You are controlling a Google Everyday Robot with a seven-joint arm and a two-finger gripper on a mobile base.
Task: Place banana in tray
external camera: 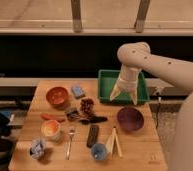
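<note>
The banana point(113, 141) is a pale cream bunch of narrow splayed pieces lying near the table's front edge, between a blue cup and the purple bowl. The green rectangular tray point(106, 86) stands at the back right of the table. My gripper point(124, 97) hangs from the white arm over the tray's front part. Its fingers are spread apart and hold nothing. It hides part of the tray floor. The banana lies well in front of the gripper, apart from it.
A purple bowl point(129, 119) sits in front of the tray. On the wooden table point(140, 155) are a dark brown bar point(93, 135), a blue cup point(98, 151), a fork point(70, 142), an orange cup point(50, 130), an orange stick point(51, 117), an orange bowl point(57, 96) and a blue sponge point(78, 91).
</note>
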